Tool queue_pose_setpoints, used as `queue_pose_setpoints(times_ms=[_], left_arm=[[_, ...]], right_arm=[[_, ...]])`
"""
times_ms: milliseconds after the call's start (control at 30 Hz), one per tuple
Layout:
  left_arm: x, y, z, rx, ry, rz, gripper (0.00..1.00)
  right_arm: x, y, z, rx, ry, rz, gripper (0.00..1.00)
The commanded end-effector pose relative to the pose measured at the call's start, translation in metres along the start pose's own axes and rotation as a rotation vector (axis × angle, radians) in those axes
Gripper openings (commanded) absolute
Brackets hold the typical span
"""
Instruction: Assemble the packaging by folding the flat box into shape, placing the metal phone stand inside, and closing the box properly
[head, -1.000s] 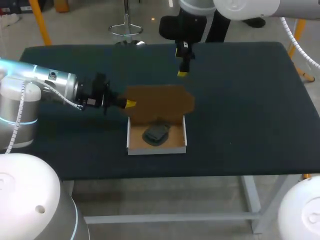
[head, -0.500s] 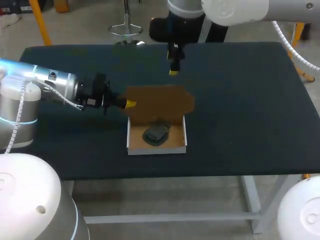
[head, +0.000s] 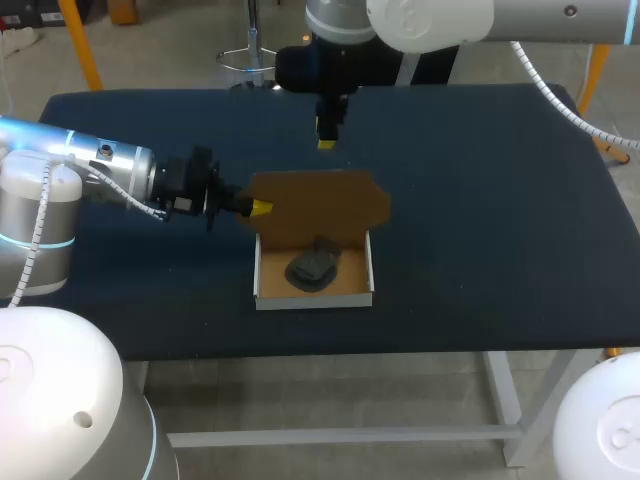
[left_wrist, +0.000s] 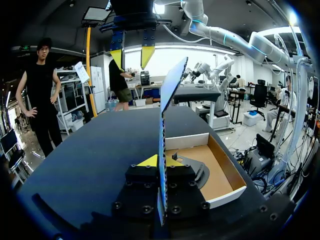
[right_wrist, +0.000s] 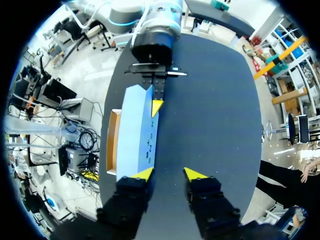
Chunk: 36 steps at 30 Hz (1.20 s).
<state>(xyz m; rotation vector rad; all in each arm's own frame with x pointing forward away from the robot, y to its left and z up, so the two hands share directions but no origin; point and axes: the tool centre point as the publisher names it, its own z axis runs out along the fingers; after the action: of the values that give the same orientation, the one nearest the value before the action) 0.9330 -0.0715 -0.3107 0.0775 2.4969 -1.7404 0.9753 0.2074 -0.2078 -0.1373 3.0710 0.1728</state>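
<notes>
Left gripper (head: 258, 208) clamped on raised lid (head: 320, 205) edge. Box (head: 313, 297) mid-table, open, phone stand (head: 312, 267) lying inside. Right gripper (head: 327, 138) hovering over table (head: 500, 220) behind lid, fingers part open, nothing held.

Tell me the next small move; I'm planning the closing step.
Probably lower the part-open right hand behind the raised lid to push it shut: the stand lies in the box, and the left hand pinches the lid's edge.

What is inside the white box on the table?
A dark phone stand lies on the brown floor of the box. The raised lid stands behind it.
</notes>
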Motion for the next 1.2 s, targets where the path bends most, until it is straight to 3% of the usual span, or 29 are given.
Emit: queue_pose_setpoints(times_ms=[33,500,1200], left_arm=[[0.001,0.002,0.001,0.000,0.001,0.000,0.00],[0.001,0.002,0.001,0.000,0.001,0.000,0.00],[0.001,0.002,0.001,0.000,0.001,0.000,0.00]], right_arm=[[-0.004,0.009,0.004,0.024,0.020,-0.002,0.39],[0.016,0.019,0.012,0.030,0.035,-0.024,0.43],[0.050,0.021,0.025,0.029,0.044,-0.034,0.40]])
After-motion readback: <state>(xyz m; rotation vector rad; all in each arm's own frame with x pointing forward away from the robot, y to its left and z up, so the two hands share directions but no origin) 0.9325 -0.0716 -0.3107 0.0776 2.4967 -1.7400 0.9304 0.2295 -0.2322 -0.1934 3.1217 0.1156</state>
